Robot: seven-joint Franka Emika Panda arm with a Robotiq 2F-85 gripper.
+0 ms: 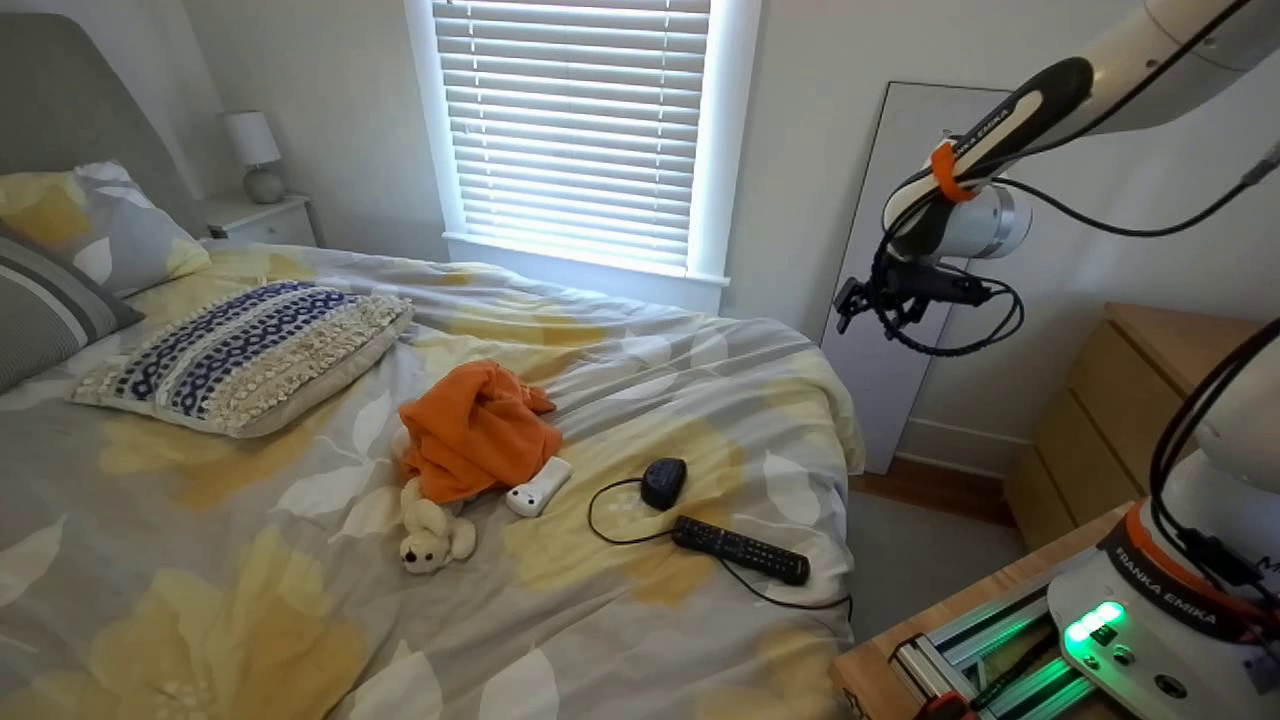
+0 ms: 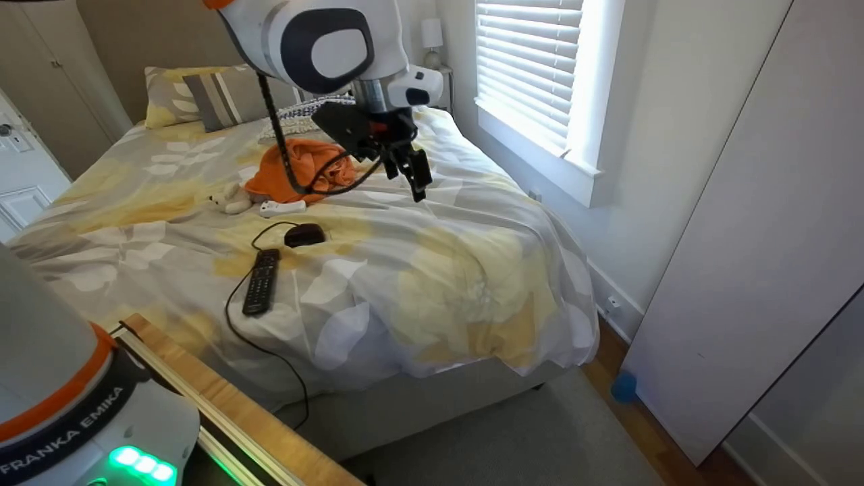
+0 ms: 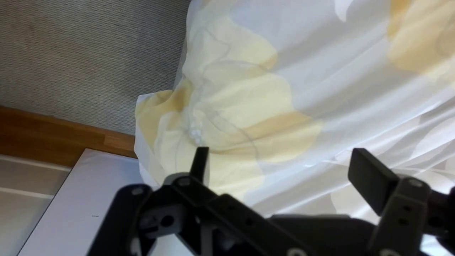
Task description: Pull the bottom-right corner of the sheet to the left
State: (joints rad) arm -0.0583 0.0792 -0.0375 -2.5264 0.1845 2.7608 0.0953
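The sheet (image 1: pixel 640 590) is a wrinkled pale grey-white cover with large yellow flower prints. It lies over the bed in both exterior views (image 2: pixel 466 270) and fills much of the wrist view (image 3: pixel 277 99). Its bottom-right corner (image 2: pixel 574 337) hangs over the bed's foot end on the window side; it also shows in the wrist view (image 3: pixel 151 110), near the carpet and wood floor. My gripper (image 3: pixel 280 151) is open, with its fingers wide apart and nothing between them. It is in the air above the bed's foot end in both exterior views (image 1: pixel 848 305) (image 2: pixel 408 177), apart from the sheet.
An orange cloth (image 1: pixel 480 430), a plush toy (image 1: pixel 428 540), a white controller (image 1: pixel 540 487), a corded black device (image 1: pixel 663 483) and a black remote (image 1: pixel 740 550) lie on the sheet. A patterned pillow (image 1: pixel 245 355) lies farther up. A white panel (image 2: pixel 736 256) leans against the wall.
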